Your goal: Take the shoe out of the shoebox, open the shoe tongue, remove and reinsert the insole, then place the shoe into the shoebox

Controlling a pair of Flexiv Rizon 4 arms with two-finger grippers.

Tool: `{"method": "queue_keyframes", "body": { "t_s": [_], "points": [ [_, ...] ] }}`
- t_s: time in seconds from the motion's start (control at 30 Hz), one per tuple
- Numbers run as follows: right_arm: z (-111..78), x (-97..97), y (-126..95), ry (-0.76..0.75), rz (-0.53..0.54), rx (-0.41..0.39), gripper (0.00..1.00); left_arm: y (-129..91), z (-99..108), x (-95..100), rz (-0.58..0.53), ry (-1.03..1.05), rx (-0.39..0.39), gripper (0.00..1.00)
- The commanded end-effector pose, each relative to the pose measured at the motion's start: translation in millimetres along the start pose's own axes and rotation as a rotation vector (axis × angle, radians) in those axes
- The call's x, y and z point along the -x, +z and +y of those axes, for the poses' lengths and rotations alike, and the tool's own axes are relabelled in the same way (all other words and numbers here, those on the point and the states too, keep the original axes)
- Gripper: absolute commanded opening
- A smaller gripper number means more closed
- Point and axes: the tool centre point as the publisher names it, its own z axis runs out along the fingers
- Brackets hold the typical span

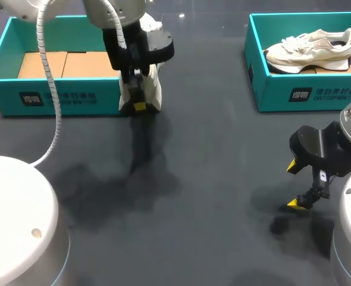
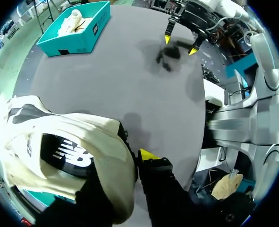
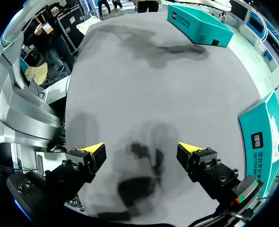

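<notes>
The left pincer (image 1: 138,102) was clamped on a cream shoe (image 1: 155,89), which hung on end from it. From above, shoe and pincer hung high in the air, across the view of the front wall of the left shoebox (image 1: 62,95), near that wall's right end, with a dark shadow spread over the grey table (image 1: 211,149) beneath. The shoe's low end was clear of the table. Seen from the left wrist, the shoe bulked up close beside and over the fingers. One yellow tip showed bare at the shoe's edge, pressed to the cream side wall, while the other finger was hidden behind the shoe. The dark panel with its white logo faced the camera. The left shoebox, teal, showed brown cardboard on its floor. Well apart, at the far right of the table, sat the right shoebox (image 1: 306,89), also teal, with a second pale shoe (image 1: 309,50) inside it. The right pincer (image 1: 293,185) hung low over bare table near the robot's right side, its two yellow tips wide apart and gripping nothing, with only its own shadow between them.
</notes>
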Motion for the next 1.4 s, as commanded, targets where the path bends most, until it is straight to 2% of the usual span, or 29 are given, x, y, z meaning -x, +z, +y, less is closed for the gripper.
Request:
{"method": "queue_keyframes", "body": {
  "t_s": [0.03,0.63,0.87,1.0,1.17,1.4],
  "points": [
    [-1.0,-2.4,-0.1,0.000,-0.004,0.001,1.00,-19.8,34.8,26.8,0.023,-0.017,-0.036,0.00],
    [-1.0,-2.4,-0.1,0.000,-0.004,0.001,1.00,-56.3,131.5,126.9,-0.052,-0.102,-0.011,0.00],
    [-1.0,-2.4,-0.1,0.000,-0.004,0.001,1.00,-67.6,170.8,164.9,-0.044,-0.101,0.007,0.00],
    [-1.0,-2.4,-0.1,0.000,-0.004,0.001,1.00,-71.8,188.1,185.9,-0.075,-0.114,0.055,0.00],
    [-1.0,-2.4,-0.1,0.000,-0.004,0.001,1.00,-81.5,208.2,213.5,-0.068,-0.111,0.064,0.00],
    [-1.0,-2.4,-0.1,0.000,-0.004,0.001,1.00,-81.5,208.2,213.5,-0.068,-0.111,0.064,0.00]
  ]
}}
